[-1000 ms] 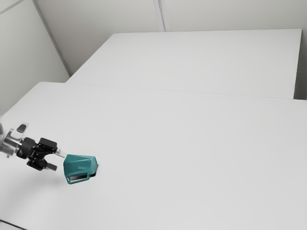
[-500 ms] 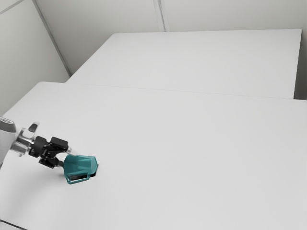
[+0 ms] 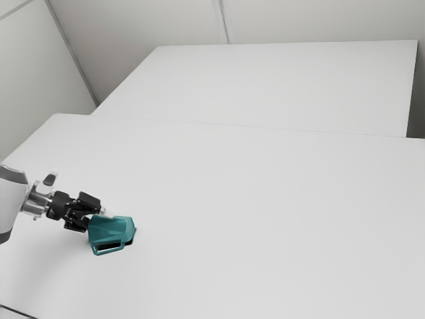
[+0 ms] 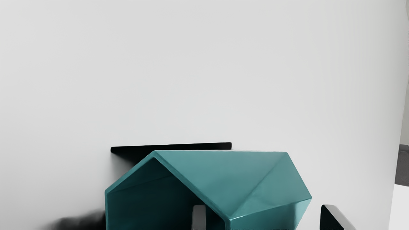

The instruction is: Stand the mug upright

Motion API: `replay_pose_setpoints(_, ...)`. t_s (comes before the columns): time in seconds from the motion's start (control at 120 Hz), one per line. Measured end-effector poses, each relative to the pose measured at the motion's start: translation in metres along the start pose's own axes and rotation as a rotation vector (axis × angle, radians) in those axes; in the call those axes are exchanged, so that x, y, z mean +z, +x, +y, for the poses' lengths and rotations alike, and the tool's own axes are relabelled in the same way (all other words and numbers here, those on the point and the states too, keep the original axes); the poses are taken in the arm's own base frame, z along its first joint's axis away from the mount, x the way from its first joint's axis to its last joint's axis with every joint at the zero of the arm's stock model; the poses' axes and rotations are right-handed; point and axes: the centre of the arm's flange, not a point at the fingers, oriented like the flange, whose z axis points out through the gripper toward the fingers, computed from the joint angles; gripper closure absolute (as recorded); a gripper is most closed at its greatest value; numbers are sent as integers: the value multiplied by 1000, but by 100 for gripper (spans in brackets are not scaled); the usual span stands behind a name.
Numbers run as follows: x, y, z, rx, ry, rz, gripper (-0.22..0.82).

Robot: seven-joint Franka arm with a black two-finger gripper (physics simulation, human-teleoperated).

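Compared with half a second ago, the gripper (image 3: 98, 221) has moved a little farther toward the exterior view's right and slightly down in that view, bringing it closer in on the mug (image 3: 111, 228), which lies where it did. The mug is teal and faceted, and it rests on its side on the white table (image 3: 265, 219), so it is not upright. Its mouth (image 4: 143, 198) is turned toward the arm (image 3: 10, 203), and its base points toward the exterior view's right. The handle (image 3: 108, 248) is at the side nearer the exterior camera, close to the tabletop. The jaws stand well apart, around one side of the mug, and are not closed on it: in the wrist view one fingertip (image 4: 199, 218) is at the mouth, within the outline of the rim, while the other is outside, past the mug's outer wall, with a strip of pale tabletop showing between it and the teal surface. Whether the fingertip at the mouth touches the inside wall, I cannot tell. A black strip (image 4: 172, 147) juts out along one side of the mug in the wrist view; it may be the handle or a shadow, and I cannot say which. Behind the table is another white surface (image 3: 285, 86), with pale walls (image 3: 133, 26) beyond.
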Motion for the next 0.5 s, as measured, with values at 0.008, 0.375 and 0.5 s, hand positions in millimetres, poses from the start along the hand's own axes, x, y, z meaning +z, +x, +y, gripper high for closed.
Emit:
replay_pose_setpoints(0.008,0,0,0,1,-1,0,31)
replay_pose_setpoints(0.375,-1,1,3,37,-1,3,69)
replay_pose_setpoints(0.5,-5,2,9,57,-11,15,73)
